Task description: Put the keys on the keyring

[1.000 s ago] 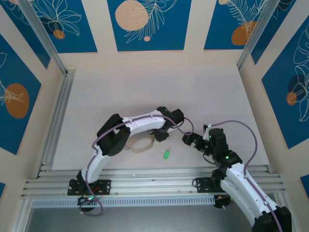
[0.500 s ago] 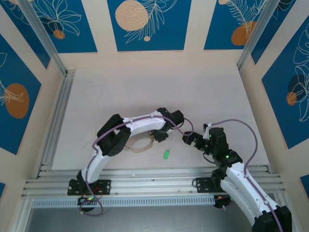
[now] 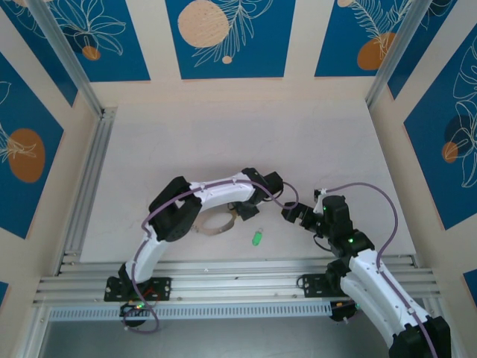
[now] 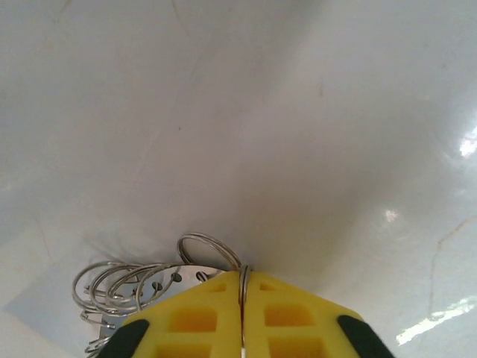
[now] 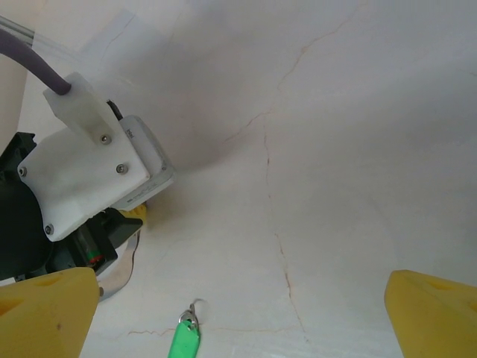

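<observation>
- The green key point(image 3: 256, 238) lies flat on the pale bench point(image 3: 223, 142), near the front edge and between the two hands.
- In the right wrist view a small metal loop shows at the key's top end.
- The keyring point(image 3: 215, 224), a tan loop, lies on the bench just left of the key without touching it. Its left part runs under the left arm.
- The left hand point(image 3: 243, 214) sits at the right end of that loop.
- In the left wrist view its yellow fingers point(image 4: 194, 321) are pressed together, pinching one thin wire ring of the keyring in the seam between them.
- More silvery wire rings point(image 4: 127, 280) fan out just left of those fingers, resting on the bench.
- The right hand point(image 3: 289, 215) is to the right of the key, apart from it.
- Its yellow fingers point(image 5: 45, 317) are spread wide and grip nothing. In its wrist view the key lies between them, nearer the left-side finger.
</observation>
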Motion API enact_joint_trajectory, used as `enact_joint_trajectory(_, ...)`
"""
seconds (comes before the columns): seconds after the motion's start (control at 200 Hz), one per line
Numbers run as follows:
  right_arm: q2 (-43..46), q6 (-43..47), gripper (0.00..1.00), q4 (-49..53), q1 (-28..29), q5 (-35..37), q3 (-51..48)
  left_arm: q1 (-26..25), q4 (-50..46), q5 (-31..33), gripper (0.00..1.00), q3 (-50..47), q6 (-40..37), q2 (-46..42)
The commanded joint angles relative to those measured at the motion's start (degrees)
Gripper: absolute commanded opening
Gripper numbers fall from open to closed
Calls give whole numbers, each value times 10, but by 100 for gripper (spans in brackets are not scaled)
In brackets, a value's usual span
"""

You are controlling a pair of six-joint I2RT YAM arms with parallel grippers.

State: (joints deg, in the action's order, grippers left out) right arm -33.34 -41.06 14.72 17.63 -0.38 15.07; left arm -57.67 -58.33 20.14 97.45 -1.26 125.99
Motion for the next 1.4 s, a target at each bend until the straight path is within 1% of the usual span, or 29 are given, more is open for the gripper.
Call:
enact_joint_trajectory(0.0,-1,13,99,-11,0,1,20,-1,-6,-31,0,-27,11,-30)
enact_joint_trajectory(0.155,-1,21,99,-11,0,1,23,33,42,-131,0,-84,27,-96)
enact_joint_trajectory(0.22,-1,26,99,-8,0,1,26,42,56,-160,0,-101,18,-125)
enact_joint_trajectory(0.29,-2,31,99,-7,0,-1,29,50,79,-206,0,-126,-1,-162)
enact_joint_trajectory(0.37,-4,35,99,-18,2,-12,26,71,116,-286,0,-166,-19,-213)
enact_joint_trajectory(0.435,-11,41,100,-31,7,-23,24,87,164,-347,0,-212,-30,-264)
enact_joint_trajectory(0.535,-36,58,99,-63,26,-42,23,114,228,-438,0,-266,-30,-326)
enact_joint_trajectory(0.59,-52,71,98,-86,41,-61,25,125,255,-468,0,-283,-30,-352)
enact_joint_trajectory(0.755,-90,129,97,-171,106,-104,38,168,263,-551,0,-287,-49,-393)
enact_joint_trajectory(0.84,-112,139,88,-223,116,-135,46,190,257,-592,0,-279,-60,-404)
enact_joint_trajectory(0.915,-141,141,73,-277,116,-173,56,202,254,-621,0,-274,-68,-407)
enact_joint_trajectory(0.95,-159,143,68,-295,116,-189,67,207,255,-633,0,-273,-70,-408)
enact_joint_trajectory(1.12,-237,156,49,-345,116,-256,121,222,279,-678,0,-284,-68,-419)
enact_joint_trajectory(1.25,-282,153,41,-387,124,-307,146,232,291,-692,0,-288,-69,-426)
enact_joint_trajectory(1.34,-308,163,34,-388,144,-316,168,237,297,-706,0,-291,-73,-429)
enact_joint_trajectory(1.396,-321,169,33,-387,152,-320,179,239,307,-714,0,-295,-70,-429)
